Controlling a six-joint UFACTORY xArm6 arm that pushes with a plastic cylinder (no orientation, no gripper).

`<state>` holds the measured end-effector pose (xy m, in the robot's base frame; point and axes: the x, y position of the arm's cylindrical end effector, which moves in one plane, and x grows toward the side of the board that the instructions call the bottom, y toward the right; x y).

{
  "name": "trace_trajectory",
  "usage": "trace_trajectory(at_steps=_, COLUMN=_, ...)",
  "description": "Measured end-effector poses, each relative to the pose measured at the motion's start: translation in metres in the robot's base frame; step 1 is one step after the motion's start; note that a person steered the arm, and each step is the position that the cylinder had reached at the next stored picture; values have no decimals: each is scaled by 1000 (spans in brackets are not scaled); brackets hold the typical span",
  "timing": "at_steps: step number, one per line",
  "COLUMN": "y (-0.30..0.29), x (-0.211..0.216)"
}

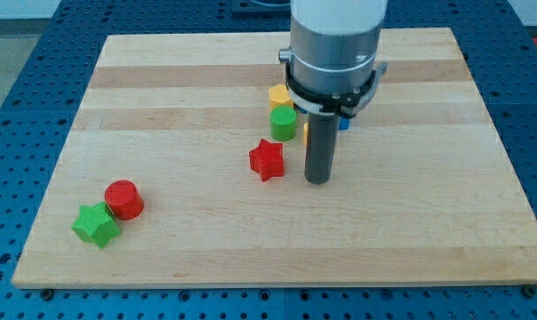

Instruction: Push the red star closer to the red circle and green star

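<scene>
Where arm [335, 53] covers them, blue block [343, 124] and yellow block [302, 132] mostly hidden.

The red star [267, 160] lies near the middle of the wooden board [162, 89] and is the piece to push. My tip [317, 181] rests on the board just to the star's right, apart from it. Directly above the star stands a green cylinder [283, 124], with a yellow block [280, 94] touching it from above. A blue block [343, 124] shows only as a sliver to the star's upper right, behind the rod. Well to the star's lower left, the red circle [124, 199] touches the green star [96, 224].
</scene>
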<state>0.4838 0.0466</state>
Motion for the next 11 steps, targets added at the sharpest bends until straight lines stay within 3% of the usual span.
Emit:
trace_trajectory(at_steps=5, y=-123, x=-29)
trace_trajectory(at_steps=11, y=-164, x=59)
